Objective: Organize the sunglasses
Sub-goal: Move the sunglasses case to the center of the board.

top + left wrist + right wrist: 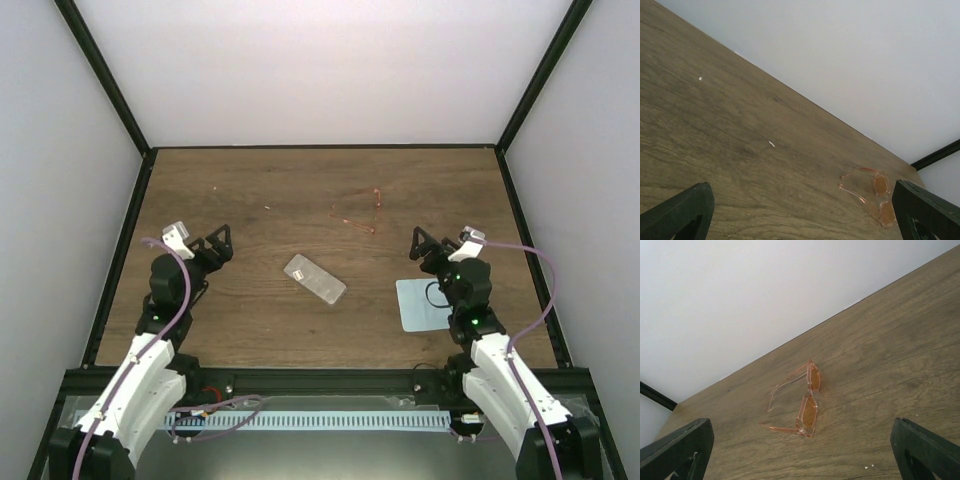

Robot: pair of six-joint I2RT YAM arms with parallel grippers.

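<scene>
The sunglasses (362, 212) lie unfolded on the wooden table, back of centre, with a thin red frame and orange lenses. They show at the lower right of the left wrist view (875, 192) and in the middle of the right wrist view (802, 402). A grey closed case (315, 279) lies at mid-table. A pale blue cloth (425, 304) lies under my right arm. My left gripper (222, 243) is open and empty at the left, well short of the glasses. My right gripper (422, 245) is open and empty, right of and nearer than the glasses.
The table (270, 180) is walled by white panels with black frame posts at the back corners. Small white specks (771, 144) lie on the wood at the left.
</scene>
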